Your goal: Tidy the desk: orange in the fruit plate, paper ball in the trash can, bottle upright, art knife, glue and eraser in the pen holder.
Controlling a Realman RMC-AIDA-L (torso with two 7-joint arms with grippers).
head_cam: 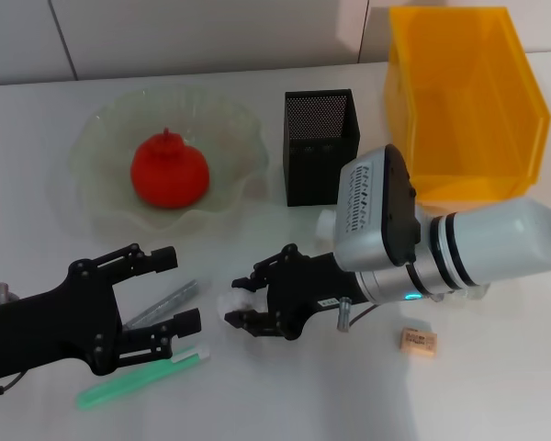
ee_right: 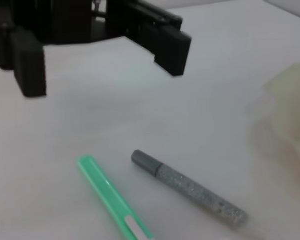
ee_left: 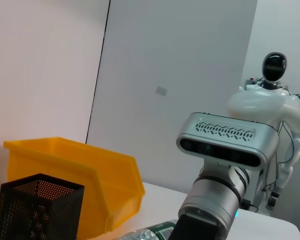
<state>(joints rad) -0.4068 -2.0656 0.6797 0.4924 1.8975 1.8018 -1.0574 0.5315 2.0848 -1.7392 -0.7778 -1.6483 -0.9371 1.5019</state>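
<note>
Head view: the orange (head_cam: pixel 169 174) already sits in the fruit plate (head_cam: pixel 101 207), so that item looks done. The black mesh pen holder (head_cam: pixel 319 145) stands behind the middle of the desk with nothing visible inside it, and the yellow trash can (head_cam: pixel 464 110) is to its right; whether it holds anything cannot be told. The bottle (head_cam: pixel 496 241) lies on its side under the right arm — not yet upright. The right gripper (head_cam: pixel 246 303) is low over the desk near the centre, jaws closing around a small white crumpled thing that I take for the paper ball (head_cam: pixel 230 302). The left gripper (head_cam: pixel 177 291) hovers at the near left, jaws apart, straddling the grey glitter stick (head_cam: pixel 165 305), with the green art knife (head_cam: pixel 142 378) just beside it. The eraser (head_cam: pixel 417 341) rests alone at the near right.

Left wrist view: the pen holder (ee_left: pixel 37 212) and trash can (ee_left: pixel 77 187) stand side by side, the bottle's green label (ee_left: pixel 147 234) lying low on the table.

Right wrist view: the green knife (ee_right: pixel 112 197) and grey stick (ee_right: pixel 190 187) lie near each other, not touching, both untouched on the desk.

By my reckoning 1 of 6 items is finished, and the paper ball is about to be gripped — 4 remain.
</note>
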